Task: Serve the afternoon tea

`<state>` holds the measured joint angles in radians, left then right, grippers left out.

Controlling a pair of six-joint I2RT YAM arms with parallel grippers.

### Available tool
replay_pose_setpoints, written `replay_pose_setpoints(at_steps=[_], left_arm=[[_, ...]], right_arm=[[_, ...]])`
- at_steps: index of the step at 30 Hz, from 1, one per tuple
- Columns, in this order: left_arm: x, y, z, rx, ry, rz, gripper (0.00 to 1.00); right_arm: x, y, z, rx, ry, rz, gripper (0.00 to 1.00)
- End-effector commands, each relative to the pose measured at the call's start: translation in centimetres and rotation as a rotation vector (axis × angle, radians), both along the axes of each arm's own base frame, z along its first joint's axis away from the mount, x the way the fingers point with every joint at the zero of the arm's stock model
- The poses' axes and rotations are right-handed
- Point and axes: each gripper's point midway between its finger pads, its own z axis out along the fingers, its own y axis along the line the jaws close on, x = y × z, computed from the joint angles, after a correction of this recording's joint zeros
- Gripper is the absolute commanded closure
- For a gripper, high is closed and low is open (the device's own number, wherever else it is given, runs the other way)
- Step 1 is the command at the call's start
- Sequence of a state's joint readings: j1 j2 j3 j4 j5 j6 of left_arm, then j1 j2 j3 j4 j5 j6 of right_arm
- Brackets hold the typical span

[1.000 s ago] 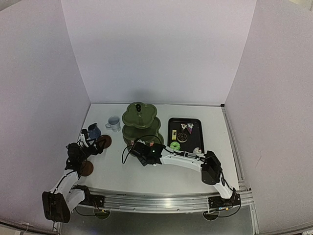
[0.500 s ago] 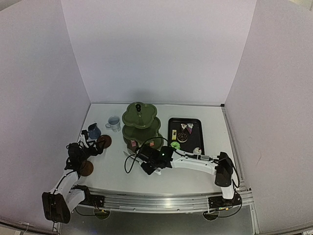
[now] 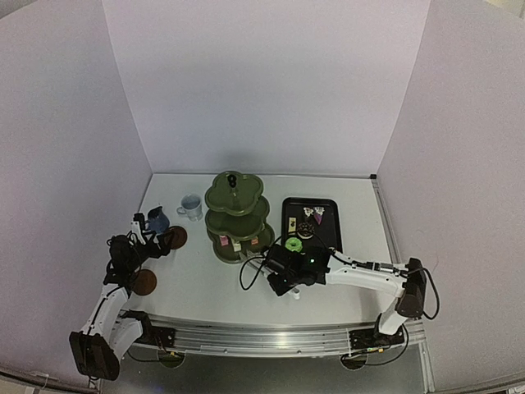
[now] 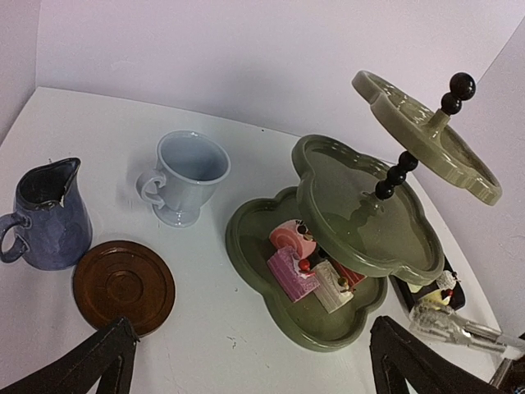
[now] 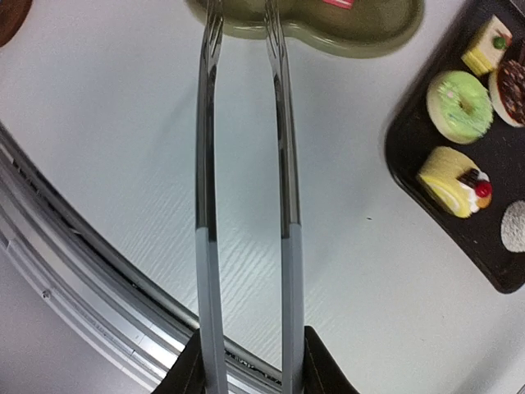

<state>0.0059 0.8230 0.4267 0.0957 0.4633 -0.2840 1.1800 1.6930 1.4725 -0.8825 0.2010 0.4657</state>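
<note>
The dark green three-tier stand [image 3: 238,215] is in the middle of the table. Its bottom tier [image 4: 271,308] holds a pink roll [image 4: 291,238], a purple slice [image 4: 289,273] and a white slice [image 4: 332,287]. The dark blue jug [image 4: 49,215], pale mug [image 4: 184,176] and one brown saucer [image 4: 123,285] stand left of it. A second saucer [image 3: 144,281] lies nearer. My left gripper [image 4: 254,369] is open and empty by the saucers. Just in front of the stand, my right gripper [image 5: 250,361] is shut on the metal tongs [image 5: 283,164], whose tips are empty.
Right of the stand, a black tray [image 5: 410,139] holds more cakes, among them a green doughnut [image 5: 459,105] and a yellow roll with a cherry [image 5: 451,182]. The table's metal front rail [image 5: 74,246] runs close under the tongs. White walls surround the table.
My right arm has drawn back to the right from the stand's left front, taking the tongs with it. The left arm has hardly moved.
</note>
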Motion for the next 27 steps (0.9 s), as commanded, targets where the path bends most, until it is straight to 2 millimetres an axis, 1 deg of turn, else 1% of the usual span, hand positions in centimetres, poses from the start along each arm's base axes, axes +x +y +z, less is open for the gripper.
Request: replay_pose_setpoints(at_steps=[1,4,8,11,13,15,18,19,20,22,24,27], left_arm=[[0.2,0.3,1.8,0.013,-0.025,0.008,0.0],[0.0,0.2,2.1,0.013,-0.027,0.003,0.0],[-0.1,0.3,2.4,0.03,-0.044,0.003,0.0],[-0.1,0.4,2.4,0.039,-0.059,0.009,0.0],[0.0,0.6,2.6,0.039,-0.068,0.015,0.0],[0.1,0.7,2.7,0.037,-0.068,0.019,0.0],[0.1,0.6,2.8,0.052,-0.076,0.01,0.0],[0.1,0.6,2.8,0.056,-0.079,0.009,0.0],[0.1,0.6,2.7,0.059,-0.082,0.007,0.0],[0.2,0.7,2.5,0.061,-0.079,0.011,0.0],[0.2,0.6,2.3,0.058,-0.072,0.009,0.0],[0.2,0.5,2.0,0.053,-0.074,0.003,0.0]], right_arm=[[3.2,-4.2,1.5,-0.003,-0.021,-0.22,0.69],[4.7,-5.8,2.0,0.001,-0.027,-0.289,0.7],[6.6,-8.4,2.0,-0.005,-0.03,-0.389,0.7],[8.6,-9.9,2.1,-0.008,-0.045,-0.474,0.69],[10.2,-9.9,2.5,-0.01,-0.066,-0.506,0.68],[11.7,-9.6,2.5,-0.006,-0.063,-0.532,0.68],[13.1,-8.8,1.6,-0.02,-0.047,-0.536,0.68],[13.4,-8.9,1.3,-0.027,-0.042,-0.546,0.68],[13.6,-9.0,1.0,-0.035,-0.038,-0.557,0.68],[14.1,-10.0,0.6,-0.047,-0.03,-0.602,0.68],[14.3,-11.0,0.9,-0.042,-0.037,-0.638,0.68],[14.4,-11.8,1.9,-0.027,-0.05,-0.655,0.68]])
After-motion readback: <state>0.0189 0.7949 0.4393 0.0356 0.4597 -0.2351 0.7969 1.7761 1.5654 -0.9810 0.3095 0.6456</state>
